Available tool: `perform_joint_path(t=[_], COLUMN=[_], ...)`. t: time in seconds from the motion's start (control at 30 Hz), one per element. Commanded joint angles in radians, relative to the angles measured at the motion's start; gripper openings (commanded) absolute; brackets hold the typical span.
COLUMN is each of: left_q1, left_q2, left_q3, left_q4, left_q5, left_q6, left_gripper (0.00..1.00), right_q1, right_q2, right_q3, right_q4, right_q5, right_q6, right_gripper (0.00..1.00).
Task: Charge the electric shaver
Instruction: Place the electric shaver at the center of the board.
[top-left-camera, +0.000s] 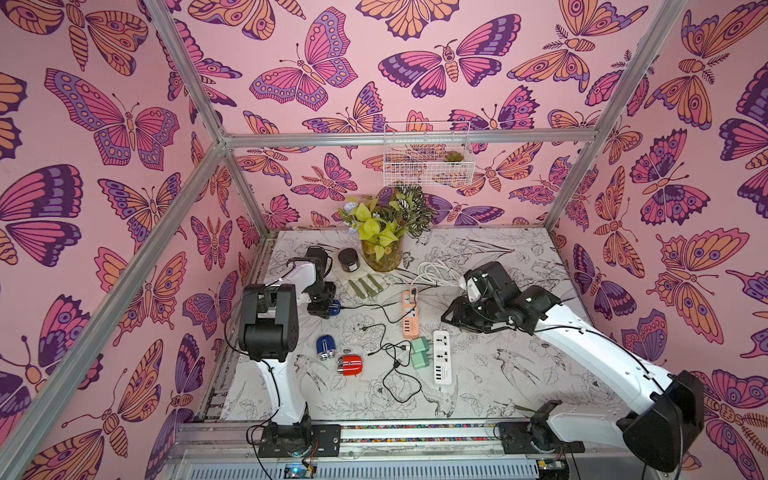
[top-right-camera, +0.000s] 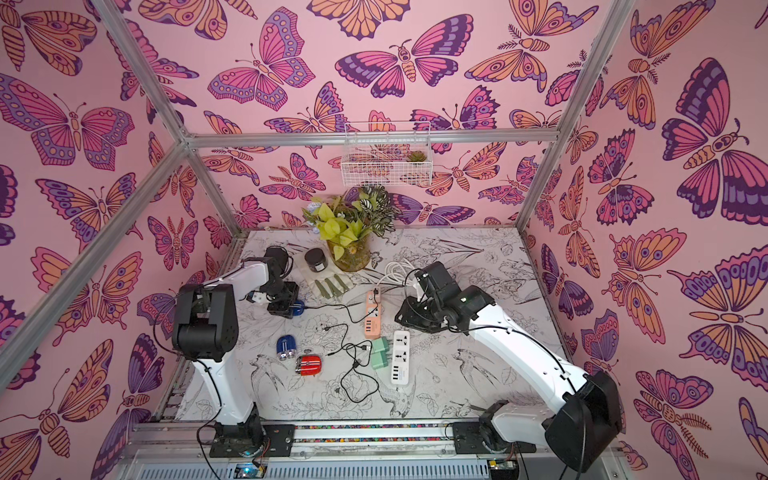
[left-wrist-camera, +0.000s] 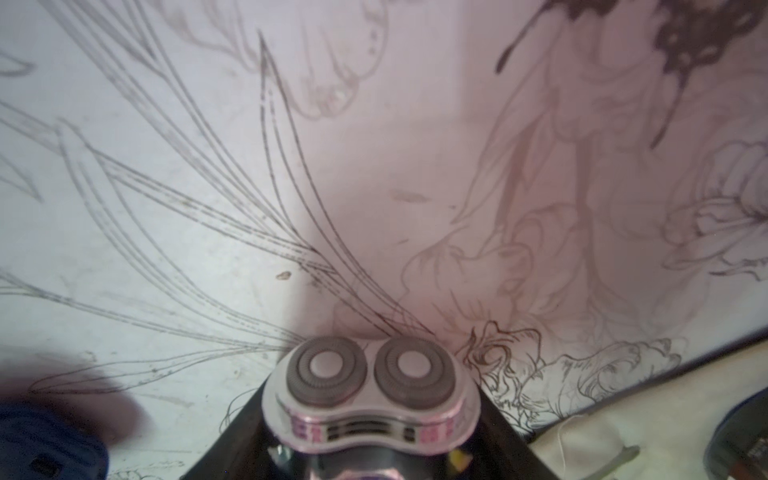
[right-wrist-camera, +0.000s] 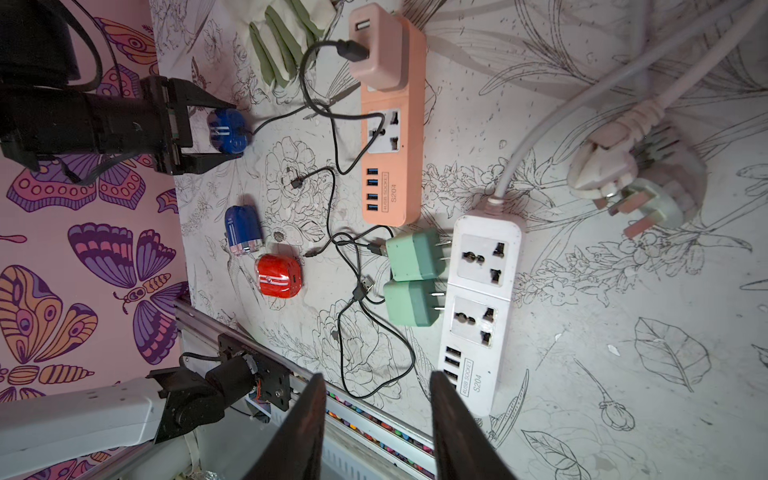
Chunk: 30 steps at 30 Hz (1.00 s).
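Right wrist view: the left gripper (right-wrist-camera: 231, 133) pinches a blue shaver (right-wrist-camera: 224, 126), while the right gripper (right-wrist-camera: 377, 376) stands spread apart.

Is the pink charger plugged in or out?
In: the pink charger sits flush on the orange power strip's end socket, with a black cable plugged into it.

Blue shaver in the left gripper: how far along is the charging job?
Done: a black cable runs from the pink adapter on the orange strip to the blue shaver. In hand: the left gripper grips that shaver. Left: confirming the plug is seated, which I cannot tell, then release. The right gripper is open, empty.
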<state>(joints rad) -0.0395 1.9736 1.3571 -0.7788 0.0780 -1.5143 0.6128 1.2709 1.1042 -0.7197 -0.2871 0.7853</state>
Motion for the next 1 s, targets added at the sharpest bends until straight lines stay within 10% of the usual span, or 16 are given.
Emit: perform_joint_path(t=[0.0,0.37,0.97], left_q1=[0.007,0.012,-0.092], left_q2=[0.011,-0.065,-0.31], left_q3=[-0.01,-0.01,-0.048], left_q4=[-0.065,-0.074,-0.154], left_q5=[-0.013,0.014,0.135], left_q6=[0.024,0.066,0.148], left_gripper=[0.6,0.81,0.72], right_q1=[0.012,0.027,0.237], right_q2=[-0.012,0.008,0.186], right_q3=[0.0,0.011,0.057], right_q4=[-0.003,0.017,0.123], right_q5=[0.029,0.026,0.101], right_q6=[0.009,-0.009,-0.08], right_gripper=[0.43,0.42,0.33])
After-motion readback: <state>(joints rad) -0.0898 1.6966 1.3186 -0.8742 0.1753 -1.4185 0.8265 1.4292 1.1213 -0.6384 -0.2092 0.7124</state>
